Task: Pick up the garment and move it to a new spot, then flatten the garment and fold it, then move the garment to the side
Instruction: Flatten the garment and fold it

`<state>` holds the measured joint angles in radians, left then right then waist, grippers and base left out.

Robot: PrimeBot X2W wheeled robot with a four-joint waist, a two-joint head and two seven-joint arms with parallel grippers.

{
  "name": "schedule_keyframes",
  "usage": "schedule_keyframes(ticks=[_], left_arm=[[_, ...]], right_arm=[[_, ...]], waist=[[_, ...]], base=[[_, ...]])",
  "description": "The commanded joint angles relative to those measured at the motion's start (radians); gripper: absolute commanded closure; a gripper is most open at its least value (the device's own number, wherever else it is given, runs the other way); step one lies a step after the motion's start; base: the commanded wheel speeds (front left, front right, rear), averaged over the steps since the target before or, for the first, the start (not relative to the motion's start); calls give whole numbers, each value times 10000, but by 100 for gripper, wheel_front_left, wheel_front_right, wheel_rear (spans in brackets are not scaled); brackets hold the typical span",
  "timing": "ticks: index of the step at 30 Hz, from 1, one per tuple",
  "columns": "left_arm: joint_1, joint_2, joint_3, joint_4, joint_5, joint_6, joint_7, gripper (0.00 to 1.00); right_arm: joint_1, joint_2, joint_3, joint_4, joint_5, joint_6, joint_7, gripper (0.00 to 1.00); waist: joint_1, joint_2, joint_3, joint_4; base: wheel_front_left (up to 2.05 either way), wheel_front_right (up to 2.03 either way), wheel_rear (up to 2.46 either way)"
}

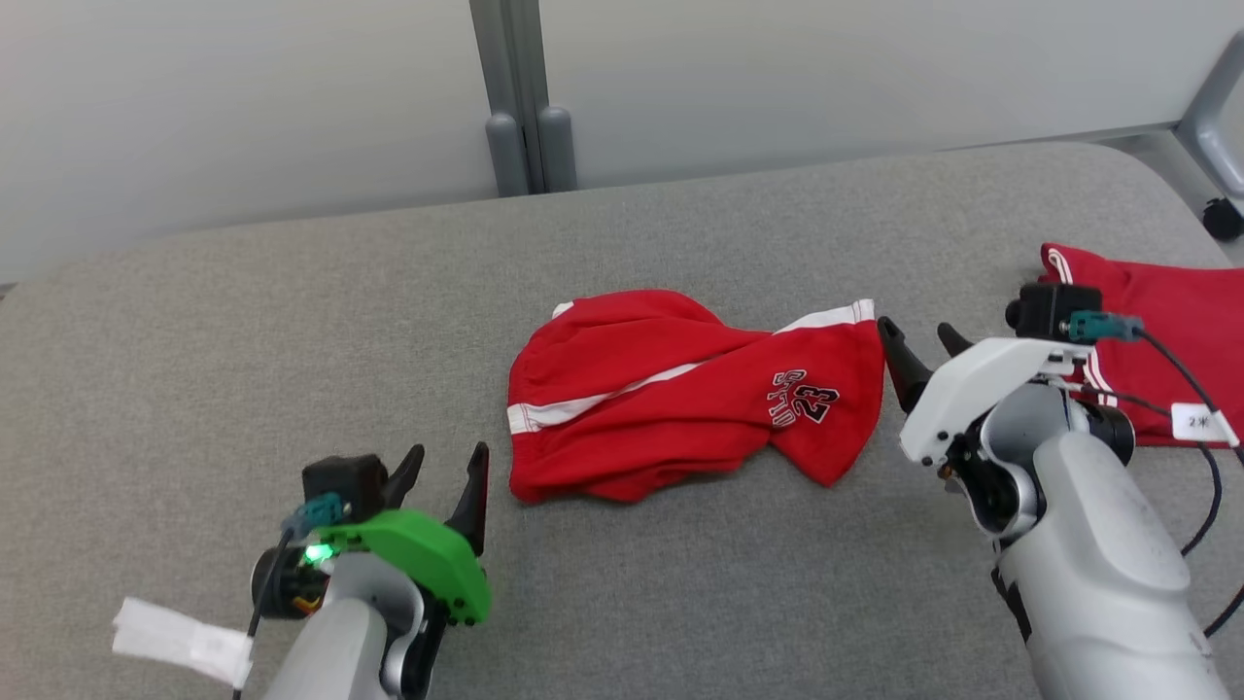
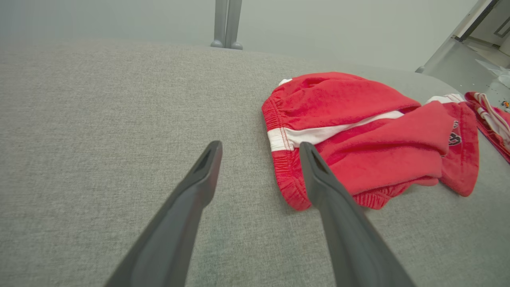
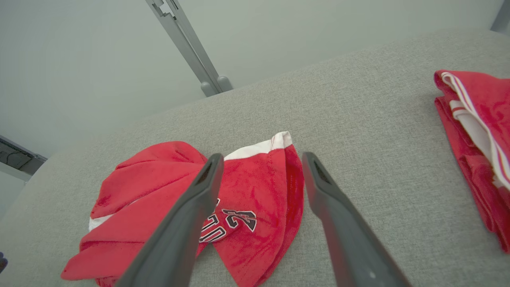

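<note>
A grey woven padded surface (image 1: 680, 603) spans the lower and middle frame, its far edge curving across the upper part. Behind it stand pale wall panels (image 1: 243, 97), joined at top centre by a grey upright post (image 1: 520, 97) with two rounded feet. At the right edge, a folded red cloth with white stripes (image 1: 1181, 321) lies on the surface. In the upper right corner are a grey metal leg (image 1: 1215, 107) and a black caster (image 1: 1223, 219).

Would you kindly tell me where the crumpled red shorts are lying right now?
In the head view the red shorts lie crumpled on the grey surface, between the left gripper and right gripper.
</note>
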<state>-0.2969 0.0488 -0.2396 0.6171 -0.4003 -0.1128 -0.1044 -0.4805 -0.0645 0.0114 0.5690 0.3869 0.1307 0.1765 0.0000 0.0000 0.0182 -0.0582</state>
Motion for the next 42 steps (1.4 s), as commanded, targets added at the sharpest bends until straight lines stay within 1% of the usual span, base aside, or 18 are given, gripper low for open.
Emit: schedule_keyframes(ticks=[1, 3, 6, 11, 13, 16, 21, 23, 24, 25, 27, 30, 34, 38, 42], left_arm=[[-491, 34, -215, 208, -169, 138, 314, 0], [-1064, 40, -517, 565, -485, 311, 811, 0], [-1711, 37, -850, 937, -781, 546, 1238, 0], [-2483, 39, -1428, 1508, -1134, 738, 1796, 0], [-2713, 42, -1613, 1664, -1229, 812, 1803, 0], [-2984, 43, -1814, 2047, -1173, 1105, 1768, 0], [-3470, 41, -1931, 2804, -1240, 1558, 1757, 0], [-3594, 41, -1949, 3031, -1280, 1651, 1705, 0], [-3641, 43, -1970, 3125, -1313, 1675, 1653, 48], [-3691, 41, -2003, 3200, -1358, 1650, 1615, 100], [-3748, 40, -2085, 3317, -1426, 1530, 1564, 100], [-3802, 41, -2248, 3482, -1574, 1475, 1478, 100], [-3893, 40, -2477, 3567, -1837, 1392, 1342, 100], [-3974, 40, -2741, 3622, -2029, 1353, 1194, 100], [-4075, 40, -2957, 3716, -2224, 1332, 1066, 100]], right_arm=[[-370, -8, -106, 220, -71, -1, 344, 0], [-920, 38, -244, 560, -213, -1, 800, 0], [-1526, 66, -475, 987, -571, -1, 1203, 0], [-2291, 119, -670, 1377, -871, -1, 1327, 0], [-2469, 126, -624, 1453, -847, -1, 1233, 0], [-2630, 133, -403, 1607, -711, -1, 1220, 0], [-2934, 125, -212, 1889, -697, -1, 1551, 0], [-3099, 130, -206, 2009, -653, -1, 1755, 0], [-3159, 130, -197, 2054, -586, -1, 1862, 0], [-3222, 130, -159, 2106, -486, -1, 1984, 0], [-3327, 129, -111, 2148, -239, -1, 2181, 0], [-3523, 125, -152, 2327, 117, -1, 2471, 0], [-3879, 132, -201, 2737, 212, -1, 2630, 0], [-4203, 127, 154, 3173, 1043, -3, 2809, 0], [-4489, 131, 770, 3690, 1706, -1, 2980, 0]], waist=[[0, 0, 390, -69], [0, 0, 647, -126], [0, 0, 969, -223], [0, 0, 1393, -368], [0, 0, 1517, -412], [0, 0, 1648, -481], [0, 0, 1844, -662], [0, 0, 1916, -708], [0, 0, 1943, -720], [0, 0, 1967, -728], [0, 0, 2006, -733], [0, 0, 2066, -720], [0, 0, 2139, -652], [0, 0, 2160, -591], [0, 0, 2144, -578]], base=[[0, 0, 0], [0, 0, 0], [0, 0, 0], [0, 0, 0], [0, 0, 0], [0, 0, 0], [0, 0, 0], [0, 0, 0], [0, 0, 0], [0, 0, 0], [0, 0, 0], [0, 0, 0], [0, 0, 0], [0, 0, 0], [0, 0, 0]])
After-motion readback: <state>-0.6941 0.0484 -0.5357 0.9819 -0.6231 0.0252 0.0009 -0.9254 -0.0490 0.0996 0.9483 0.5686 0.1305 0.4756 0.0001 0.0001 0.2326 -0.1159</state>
